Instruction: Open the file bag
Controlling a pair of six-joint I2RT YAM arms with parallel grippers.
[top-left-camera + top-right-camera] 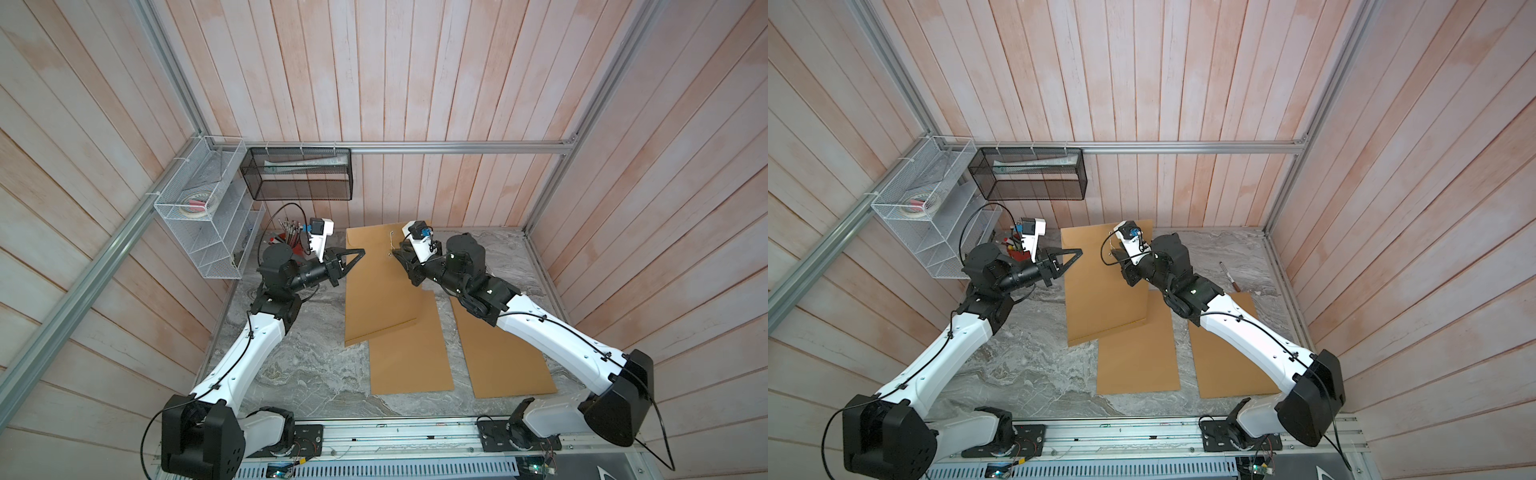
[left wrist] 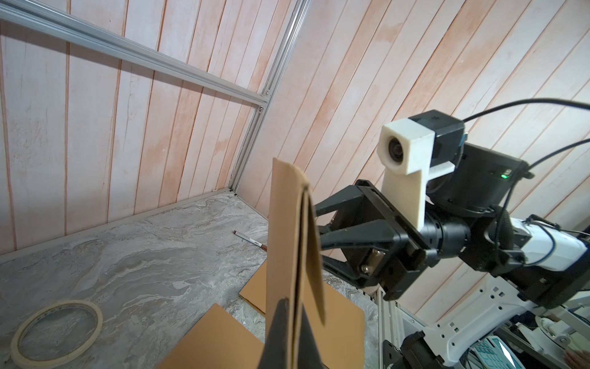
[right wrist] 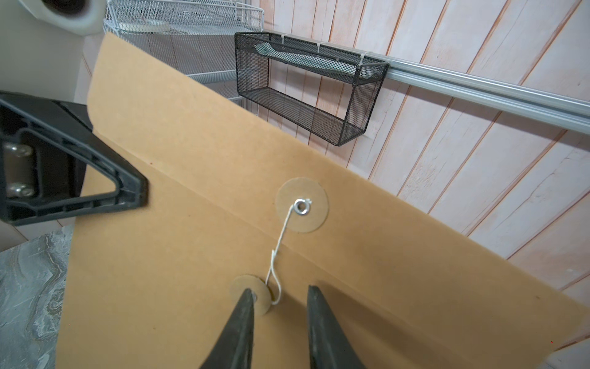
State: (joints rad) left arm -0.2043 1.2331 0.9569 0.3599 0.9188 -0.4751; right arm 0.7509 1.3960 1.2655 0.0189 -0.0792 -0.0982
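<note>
At the far centre of the table [image 1: 299, 365], the file bag [image 1: 376, 286] stands tilted. Its far end is raised and its near edge rests low, overlapping one of two flat kraft envelopes [image 1: 409, 361] that lie nearer the robot. Both top views show this arrangement.

Left gripper [image 1: 360, 252]: jaws pressed together on the left edge of the file bag, near the raised end. The left wrist view shows the black fingers [image 2: 277, 332] pinching the bag, one on each face.

Right gripper [image 3: 277, 290]: jaws spread, nothing clamped between them. The fingertips point at the closure face of the bag. One fingertip [image 3: 245, 306] overlaps the lower disc [image 3: 252, 281]; whether it touches cannot be told.

Closure: the string [image 3: 282, 233] is tied at the eyelet of the upper disc [image 3: 314, 195] on the flap [image 3: 351, 223]. It hangs down to a loose loop just beside the lower disc, between the spread fingertips. In the left wrist view, the flap's free edge stands slightly off the bag's body.

Other items: a marker [image 1: 1228, 276] lies on the table at the right, well apart from the bag. A tape roll [image 2: 57, 332] lies flat on the table. A black mesh basket [image 3: 306, 92] hangs on the far wall and a white wire rack [image 1: 199, 208] on the left wall, both at the far-left corner
</note>
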